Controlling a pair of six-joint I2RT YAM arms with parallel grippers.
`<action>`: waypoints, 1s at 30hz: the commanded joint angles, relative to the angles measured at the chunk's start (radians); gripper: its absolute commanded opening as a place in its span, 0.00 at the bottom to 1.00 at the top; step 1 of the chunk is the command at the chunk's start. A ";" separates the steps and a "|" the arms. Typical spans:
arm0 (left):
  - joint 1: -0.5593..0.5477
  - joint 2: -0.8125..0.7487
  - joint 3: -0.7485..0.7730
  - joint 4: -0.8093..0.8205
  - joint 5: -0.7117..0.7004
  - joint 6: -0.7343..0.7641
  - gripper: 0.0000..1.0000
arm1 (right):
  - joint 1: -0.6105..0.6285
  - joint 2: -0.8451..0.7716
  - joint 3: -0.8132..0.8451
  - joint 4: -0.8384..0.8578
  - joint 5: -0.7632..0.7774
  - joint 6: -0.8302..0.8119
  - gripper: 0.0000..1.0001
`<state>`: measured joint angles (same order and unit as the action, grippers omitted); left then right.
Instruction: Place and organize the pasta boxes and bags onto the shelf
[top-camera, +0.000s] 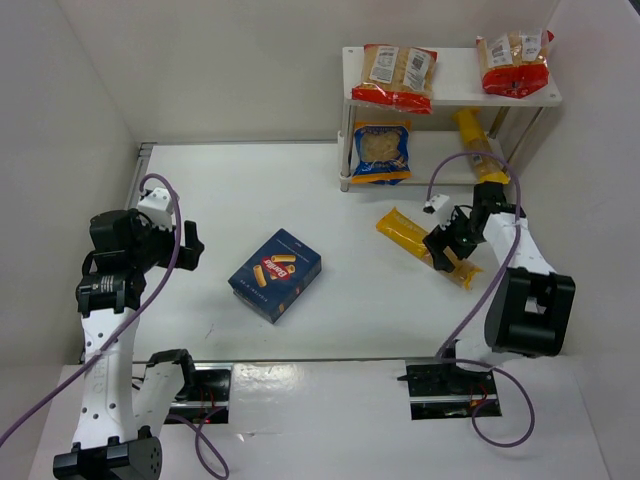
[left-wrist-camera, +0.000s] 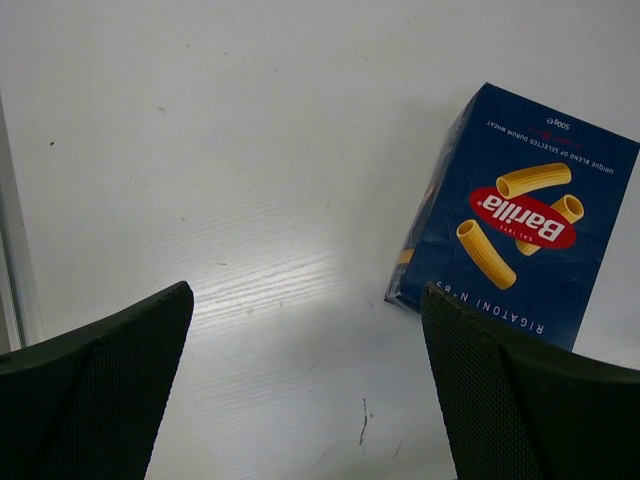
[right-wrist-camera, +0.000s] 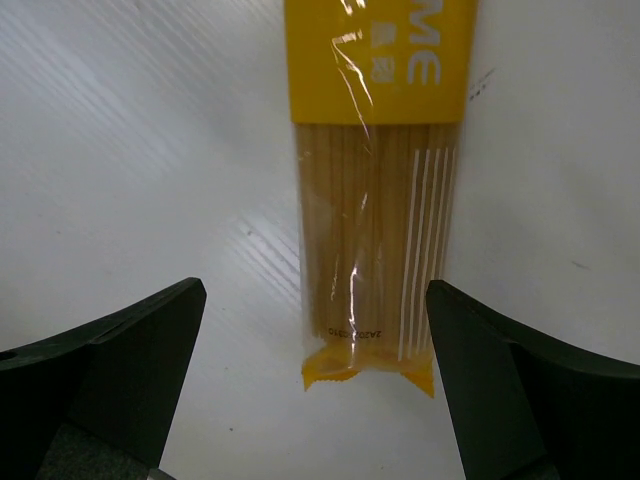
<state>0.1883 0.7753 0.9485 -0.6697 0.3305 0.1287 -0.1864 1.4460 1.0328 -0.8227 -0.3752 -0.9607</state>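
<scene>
1. The shelf (top-camera: 455, 82) is at the far right of the tabletop (top-camera: 300, 190) and holds four items: left red-edged bag (top-camera: 398, 75) and right red-edged bag (top-camera: 515, 62) on the top board, blue-edged bag (top-camera: 381, 152) and shelved spaghetti bag (top-camera: 478, 140) on the lower board
2. The shelved spaghetti bag lies slanted with its near end sticking out past the front edge, so I judge it may want straightening
3. Two items are not yet placed: the loose spaghetti bag (top-camera: 412, 232), lying diagonal on the tabletop just in front of the shelf, and the blue box (top-camera: 275, 274), flat near the middle and well apart from the shelf
4. My right fingers (top-camera: 445, 248) are spread wide and hold nothing; they hover over the near end of the loose spaghetti bag, and in the wrist view its crimped end sits between them. Can't tell if they touch it
5. My left fingers (top-camera: 188, 245) are also wide open and empty, left of the blue box with bare tabletop between
6. Judgement: roughly two thirds done; left to do is grip the loose spaghetti bag, shelve it, then the blue box, then tidy
</scene>
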 joint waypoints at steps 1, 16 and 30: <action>0.007 -0.011 0.003 0.021 0.025 0.008 1.00 | -0.057 0.072 0.026 0.013 -0.008 -0.095 1.00; 0.007 -0.002 0.003 0.021 0.035 0.008 1.00 | -0.067 0.220 -0.005 0.132 -0.019 -0.110 1.00; 0.007 -0.002 0.003 0.021 0.035 0.008 1.00 | -0.067 0.289 0.015 0.234 0.008 0.005 1.00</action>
<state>0.1886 0.7765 0.9485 -0.6697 0.3450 0.1287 -0.2535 1.7256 1.0321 -0.6422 -0.3733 -0.9951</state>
